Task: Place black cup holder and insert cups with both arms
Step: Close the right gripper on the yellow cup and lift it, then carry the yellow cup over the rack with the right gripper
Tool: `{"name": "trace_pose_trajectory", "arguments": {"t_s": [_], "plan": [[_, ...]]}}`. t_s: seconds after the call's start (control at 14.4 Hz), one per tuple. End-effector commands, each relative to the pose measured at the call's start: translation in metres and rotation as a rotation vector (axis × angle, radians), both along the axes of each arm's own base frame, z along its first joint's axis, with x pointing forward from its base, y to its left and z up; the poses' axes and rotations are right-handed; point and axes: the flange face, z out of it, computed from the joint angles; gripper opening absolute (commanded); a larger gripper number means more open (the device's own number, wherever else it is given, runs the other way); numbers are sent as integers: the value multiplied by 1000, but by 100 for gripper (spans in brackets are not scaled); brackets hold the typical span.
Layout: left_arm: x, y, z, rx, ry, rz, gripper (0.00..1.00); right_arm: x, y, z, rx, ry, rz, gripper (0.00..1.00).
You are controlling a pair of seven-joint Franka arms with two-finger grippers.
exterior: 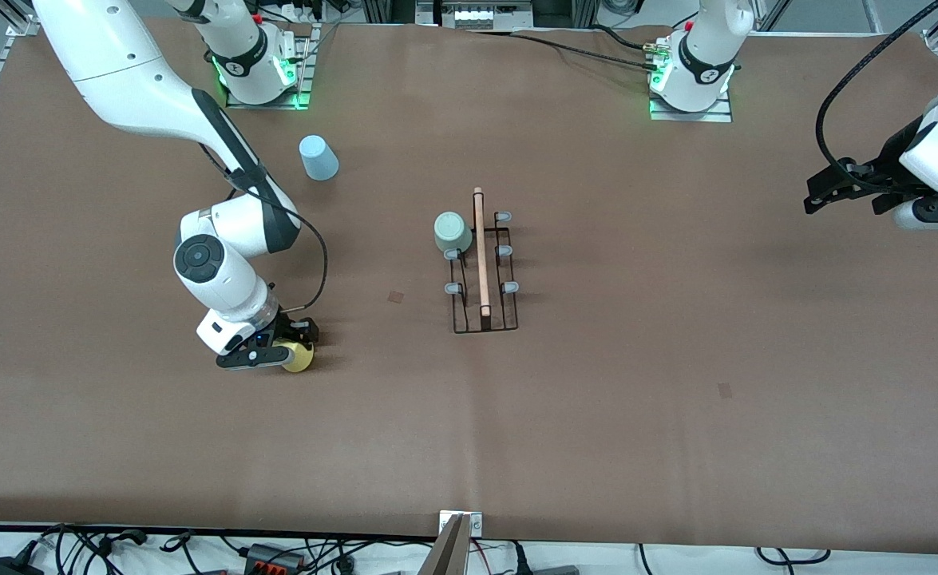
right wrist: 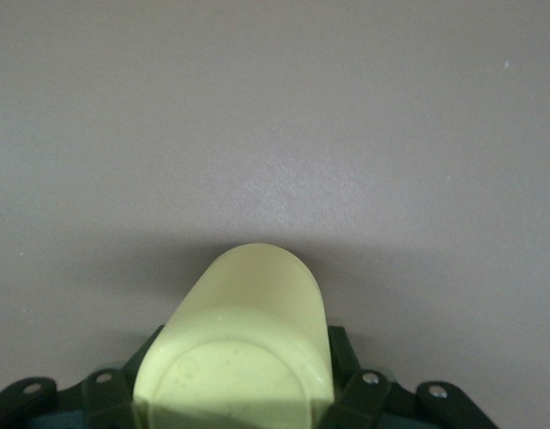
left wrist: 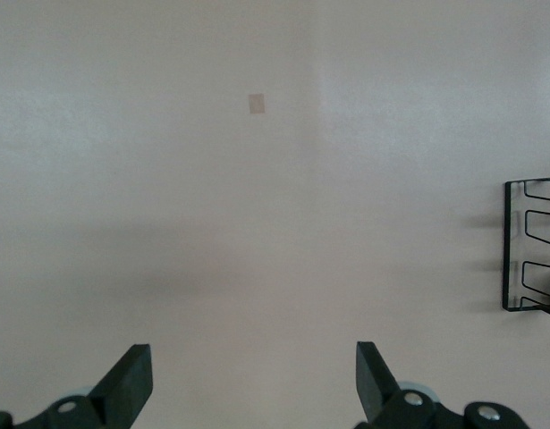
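Note:
The black cup holder (exterior: 484,271) stands mid-table, its wooden handle (exterior: 480,251) on top; one end of it shows in the left wrist view (left wrist: 532,246). A grey-green cup (exterior: 453,232) sits on one of its pegs, on the side toward the right arm. A light blue cup (exterior: 318,157) stands upside down near the right arm's base. My right gripper (exterior: 281,351) is down at the table, shut on the yellow cup (exterior: 299,357) (right wrist: 243,349), which fills the space between its fingers (right wrist: 351,393). My left gripper (exterior: 824,196) (left wrist: 254,375) hangs open and empty over the left arm's end of the table.
Brown mat covers the table (exterior: 596,415). Two small dark square marks lie on it (exterior: 396,296) (exterior: 725,390). Cables and a camera mount (exterior: 454,543) run along the table edge nearest the front camera.

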Motion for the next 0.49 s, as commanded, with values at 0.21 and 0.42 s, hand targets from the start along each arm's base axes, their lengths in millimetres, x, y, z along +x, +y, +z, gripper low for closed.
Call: {"name": "trace_pose_trajectory", "arguments": {"t_s": [0.21, 0.42], "plan": [[-3, 1, 2, 1, -4, -23, 100, -11, 41, 117, -82, 2, 2, 0], [-3, 1, 2, 1, -4, -23, 100, -32, 108, 163, -55, -11, -134, 0]]}}
